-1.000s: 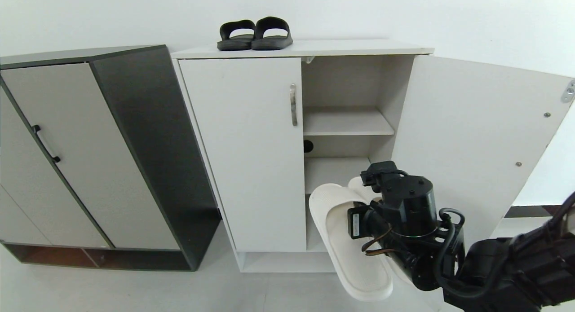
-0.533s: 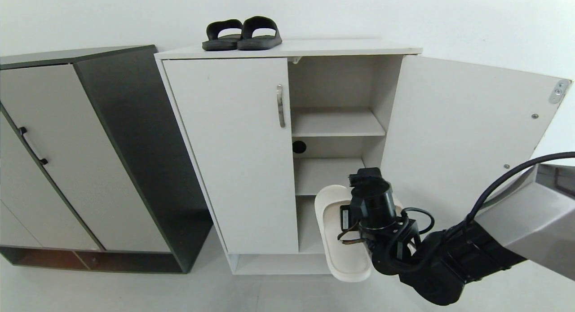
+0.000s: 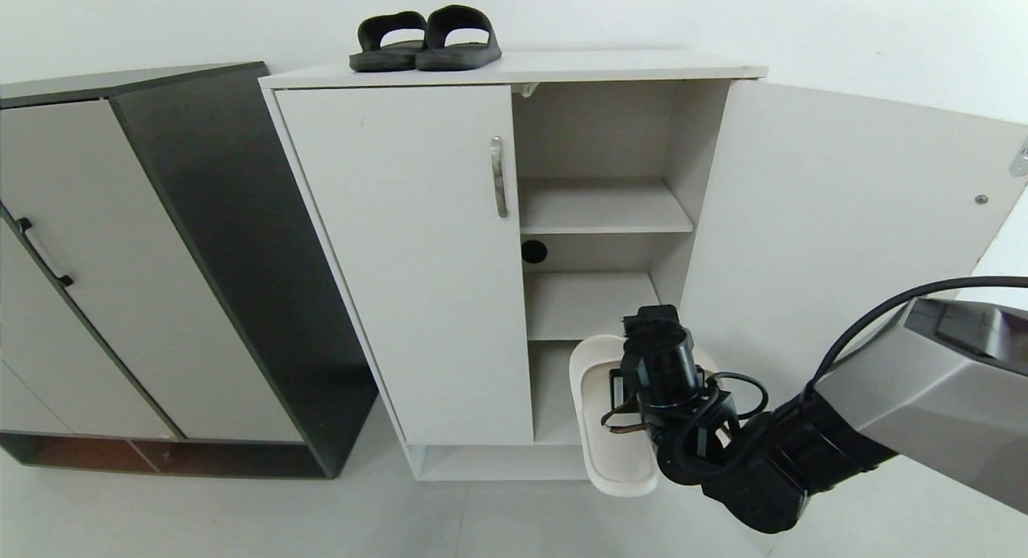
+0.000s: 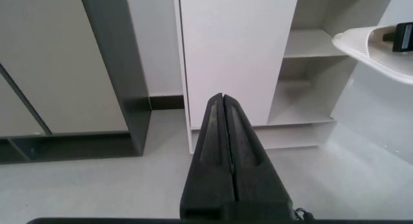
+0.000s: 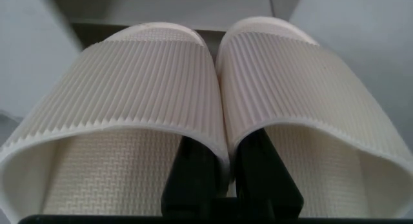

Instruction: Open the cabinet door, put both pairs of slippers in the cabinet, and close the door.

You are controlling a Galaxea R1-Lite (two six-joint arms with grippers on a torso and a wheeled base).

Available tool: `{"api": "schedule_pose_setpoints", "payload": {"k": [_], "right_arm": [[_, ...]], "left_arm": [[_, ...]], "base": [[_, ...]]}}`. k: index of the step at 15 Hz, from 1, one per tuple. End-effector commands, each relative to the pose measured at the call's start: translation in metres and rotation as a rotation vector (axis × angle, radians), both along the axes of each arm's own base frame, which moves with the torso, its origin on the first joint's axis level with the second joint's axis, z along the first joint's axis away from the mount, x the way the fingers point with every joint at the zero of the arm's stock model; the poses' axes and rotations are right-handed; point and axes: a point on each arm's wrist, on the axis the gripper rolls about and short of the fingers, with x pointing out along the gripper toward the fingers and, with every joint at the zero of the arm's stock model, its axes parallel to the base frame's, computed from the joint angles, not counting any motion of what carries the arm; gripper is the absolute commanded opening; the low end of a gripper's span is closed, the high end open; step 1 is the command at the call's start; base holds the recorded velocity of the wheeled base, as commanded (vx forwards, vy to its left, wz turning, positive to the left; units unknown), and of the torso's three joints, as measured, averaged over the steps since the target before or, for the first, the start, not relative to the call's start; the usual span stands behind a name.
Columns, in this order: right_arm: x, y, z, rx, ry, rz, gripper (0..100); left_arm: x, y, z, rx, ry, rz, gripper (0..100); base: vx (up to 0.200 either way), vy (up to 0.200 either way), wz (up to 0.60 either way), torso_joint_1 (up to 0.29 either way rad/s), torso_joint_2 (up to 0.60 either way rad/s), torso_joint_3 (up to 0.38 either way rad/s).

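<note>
Against the frame of a second ago, the right gripper [image 3: 630, 409] is seen farther forward and lower. The white slippers [image 3: 612, 454] held in it are brought from open space before the cabinet [image 3: 610, 62] up to the mouth of its bottom compartment [image 3: 552, 389], toes inward and heels out over the floor [image 3: 450, 518]. The whole head picture is shifted as well, so the camera is taken to have moved. The black slippers [image 3: 426, 40] are found unmoved on the cabinet top, side by side near its left end. The right door [image 3: 843, 237] is swung wide and the left door [image 3: 401, 261] is shut. A dark cabinet [image 3: 201, 245] is seen just beside it on the left.

In the head view the grip itself is covered by the wrist. In the right wrist view the ribbed straps of the pair are seen side by side, with one dark finger [image 5: 193, 185] passed under each strap and the adjoining inner edges pinched between them.

In the left wrist view the left gripper [image 4: 222, 104] is shown with its fingers pressed together and nothing between them. It is held low over the floor, facing the shut door. From there one white slipper is seen from the side, raised off the floor before the open half.
</note>
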Motion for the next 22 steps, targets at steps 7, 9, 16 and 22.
{"api": "schedule_pose_setpoints", "payload": {"k": [7,9,16,22], "right_arm": [[0.008,0.008,-0.011,0.040,-0.047,0.000,0],[0.009,0.008,-0.011,0.046,-0.051,0.001,0],[0.011,0.013,-0.001,0.025,-0.230,0.096,0],[0.019,0.015,-0.030,0.000,-0.199,0.080,0]], "left_arm": [[0.000,0.000,0.000,0.026,0.005,-0.013,0],[0.001,0.000,0.000,0.043,0.021,-0.029,0],[0.000,0.000,0.000,0.043,0.001,-0.024,0],[0.000,0.000,0.000,0.040,0.003,-0.023,0]], "base": [[0.000,0.000,0.00,0.003,0.00,-0.195],[0.000,0.000,0.00,0.010,0.00,-0.195],[0.000,0.000,0.00,0.003,0.00,-0.077],[0.000,0.000,0.00,0.000,0.00,0.000]]}}
